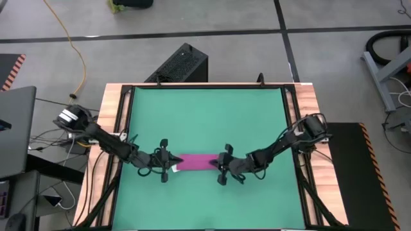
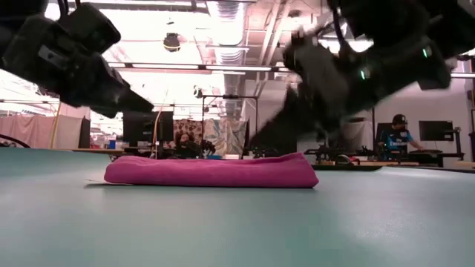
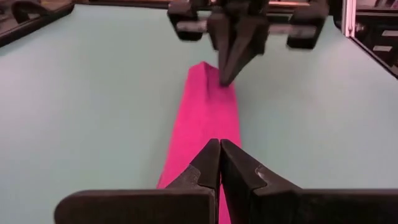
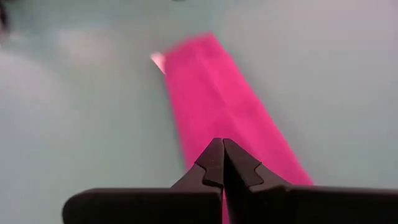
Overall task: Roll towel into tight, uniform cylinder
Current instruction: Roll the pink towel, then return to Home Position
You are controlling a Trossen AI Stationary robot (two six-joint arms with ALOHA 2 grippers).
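Observation:
The magenta-pink towel (image 1: 192,162) lies as a long, narrow folded strip flat on the green mat (image 1: 205,115), running left to right. Its small white tag (image 4: 158,61) sticks out at the left end. My left gripper (image 1: 171,160) is shut and hangs above the towel's left end, clear of it in the low view (image 2: 148,107). My right gripper (image 1: 218,164) is shut and slants down at the towel's right end (image 3: 225,79). My right gripper's shut fingertips (image 3: 225,78) come down at a slant from the table's right side onto the top of the towel's right end (image 3: 214,84). I cannot tell whether they touch the cloth. The towel lies flat on the mat.
A wooden frame (image 1: 115,115) with black rails borders the mat. The mat stretches wide and bare on the far and near sides of the towel. A black box (image 1: 183,64) stands on the floor beyond the far edge. A person sits far back in the room (image 2: 401,133).

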